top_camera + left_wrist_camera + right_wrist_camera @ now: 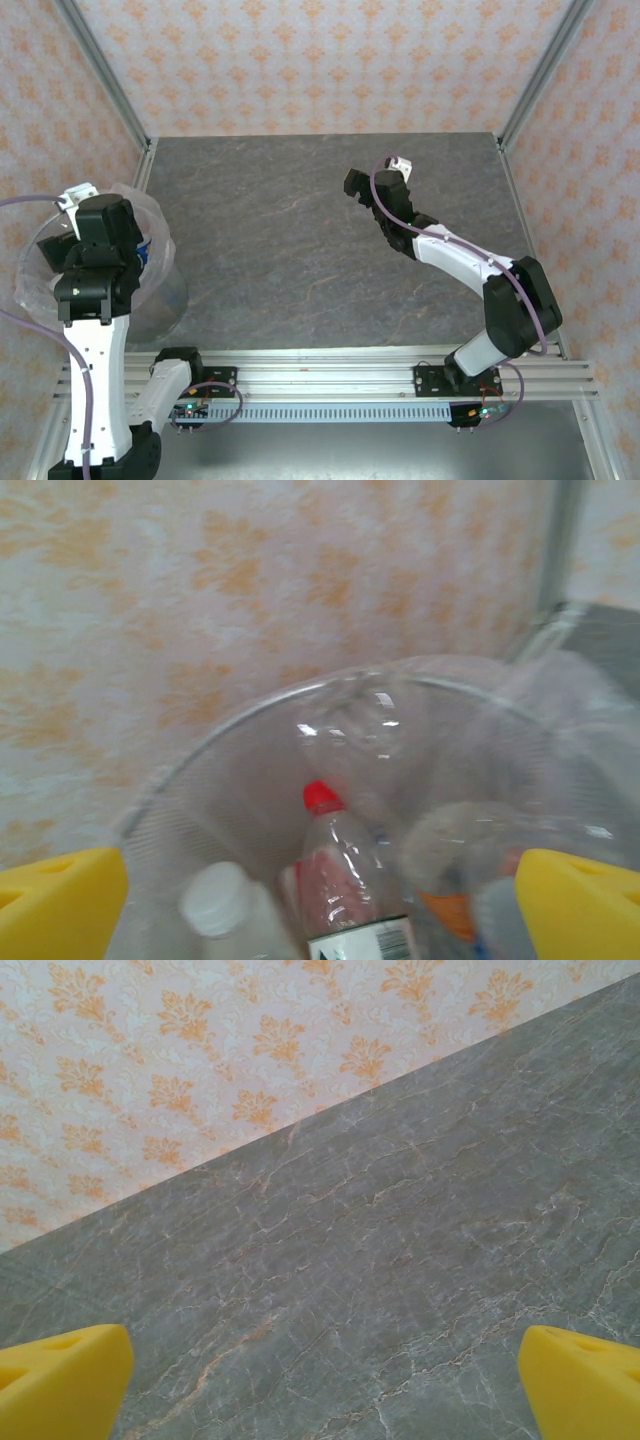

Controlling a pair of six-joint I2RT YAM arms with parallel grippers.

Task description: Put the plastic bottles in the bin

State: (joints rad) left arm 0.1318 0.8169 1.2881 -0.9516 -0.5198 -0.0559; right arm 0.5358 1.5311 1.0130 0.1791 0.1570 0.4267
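The step in hand looks like the drop itself: the left hand [320,905] hangs over the bin [165,280], its yellow fingers [60,905] spread wide apart with nothing clamped between them; below them, inside the crinkly plastic bag [560,700] that lines the bin, a red-capped bottle [345,880] stands neck up, free of both fingers, though I cannot tell whether it is falling or at rest; a white-capped bottle [215,900] lies just beside it on the left and a bottle with an orange label [450,912] on the right, so several bottles are in the bin and the task seems well along; the right hand [320,1390] hovers above the grey desk [350,1260], well apart from the bin, fingers likewise spread and holding nothing; the next move, as I judge it, calls for the left arm to lift straight up out of the bin so the fingers do not snag the loose bag or tip the rim, then for either arm to seek any bottle left on the desk; as for writing, the red-capped bottle's red label ends in a white strip with a barcode [360,942]; no brand name or word is readable, the view being too blurred.
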